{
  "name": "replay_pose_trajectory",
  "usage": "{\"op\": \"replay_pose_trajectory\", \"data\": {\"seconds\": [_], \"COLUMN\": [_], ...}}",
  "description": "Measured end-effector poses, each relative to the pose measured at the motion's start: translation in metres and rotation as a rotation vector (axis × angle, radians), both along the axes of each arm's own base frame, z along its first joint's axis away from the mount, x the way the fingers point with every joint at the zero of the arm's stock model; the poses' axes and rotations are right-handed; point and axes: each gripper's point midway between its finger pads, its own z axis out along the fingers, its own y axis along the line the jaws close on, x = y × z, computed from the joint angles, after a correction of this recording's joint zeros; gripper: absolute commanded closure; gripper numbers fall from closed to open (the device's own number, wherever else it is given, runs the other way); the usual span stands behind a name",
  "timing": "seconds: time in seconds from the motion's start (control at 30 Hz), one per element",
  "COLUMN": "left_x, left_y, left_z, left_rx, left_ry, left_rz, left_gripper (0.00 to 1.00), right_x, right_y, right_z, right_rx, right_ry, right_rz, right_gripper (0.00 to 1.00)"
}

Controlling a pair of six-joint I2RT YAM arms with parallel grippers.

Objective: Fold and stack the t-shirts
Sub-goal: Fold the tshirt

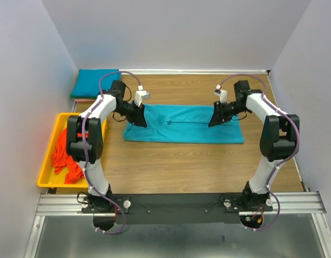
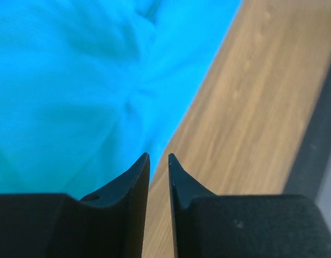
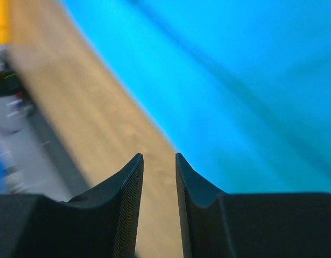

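Teal t-shirt [image 1: 184, 129] lies flat, long axis running left to right.

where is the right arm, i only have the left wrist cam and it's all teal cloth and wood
Observer: The right gripper is down at the right end of the spread teal t-shirt.
Operator: is it holding the cloth
Observer: Its wrist view shows the jaws slightly apart, with bare wood in the gap and no cloth between them.
Operator: any shirts folded, and what's left
Observer: One folded teal t-shirt lies at the far left corner of the table; orange-red t-shirts sit bunched in the yellow tray on the left.
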Motion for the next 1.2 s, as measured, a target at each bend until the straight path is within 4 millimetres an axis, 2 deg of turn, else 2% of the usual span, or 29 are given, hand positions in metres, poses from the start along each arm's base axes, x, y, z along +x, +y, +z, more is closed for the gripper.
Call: {"op": "replay_pose_trajectory", "data": {"seconds": [0.07, 0.1, 0.17, 0.23, 0.33, 0.43, 0.57, 0.67, 0.8, 0.87, 0.9, 0.97, 1.03, 1.1, 1.2], "left_x": [0.012, 0.018, 0.027, 0.031, 0.021, 0.016, 0.023, 0.029, 0.059, 0.078, 0.096, 0.128, 0.172, 0.218, 0.263], "left_y": [0.007, 0.011, 0.015, 0.021, 0.027, 0.027, 0.029, 0.034, 0.036, 0.035, 0.034, 0.03, 0.023, 0.015, 0.005], "left_z": [0.024, 0.032, 0.034, 0.018, -0.015, -0.031, -0.047, -0.06, -0.058, -0.058, -0.057, -0.055, -0.05, -0.046, -0.03], "left_rx": [0.053, 0.08, 0.127, 0.189, 0.29, 0.355, 0.423, 0.462, 0.489, 0.501, 0.507, 0.508, 0.504, 0.488, 0.453], "left_ry": [-0.105, -0.145, -0.176, -0.164, -0.1, -0.075, -0.078, -0.062, -0.106, -0.13, -0.16, -0.209, -0.289, -0.379, -0.474], "left_rz": [0.052, 0.078, 0.12, 0.168, 0.204, 0.217, 0.244, 0.258, 0.28, 0.28, 0.28, 0.279, 0.276, 0.291, 0.323], "left_gripper": [0.75, 0.76, 0.77, 0.78, 0.78, 0.8, 0.84, 0.88, 0.9, 0.91, 0.91, 0.9, 0.89, 0.87, 0.85], "right_x": [0.032, 0.04, 0.058, 0.076, 0.104, 0.128, 0.129, 0.119, 0.097, 0.074, 0.067, 0.028, -0.011, -0.053, -0.102], "right_y": [-0.021, -0.026, -0.038, -0.05, -0.061, -0.072, -0.086, -0.094, -0.101, -0.103, -0.101, -0.099, -0.083, -0.05, 0.004], "right_z": [0.01, 0.011, 0.007, -0.001, -0.013, -0.031, -0.053, -0.065, -0.066, -0.068, -0.067, -0.068, -0.067, -0.062, -0.04], "right_rx": [-0.107, -0.133, -0.218, -0.295, -0.373, -0.443, -0.527, -0.571, -0.601, -0.608, -0.606, -0.603, -0.575, -0.523, -0.4], "right_ry": [-0.121, -0.147, -0.197, -0.225, -0.258, -0.275, -0.26, -0.252, -0.263, -0.254, -0.257, -0.221, -0.19, -0.171, -0.162], "right_rz": [-0.018, -0.023, -0.033, -0.044, -0.058, -0.071, -0.059, -0.04, -0.009, 0.015, 0.024, 0.057, 0.115, 0.216, 0.35], "right_gripper": [0.61, 0.61, 0.6, 0.6, 0.62, 0.63, 0.64, 0.64, 0.64, 0.64, 0.64, 0.63, 0.61, 0.57, 0.57]}}
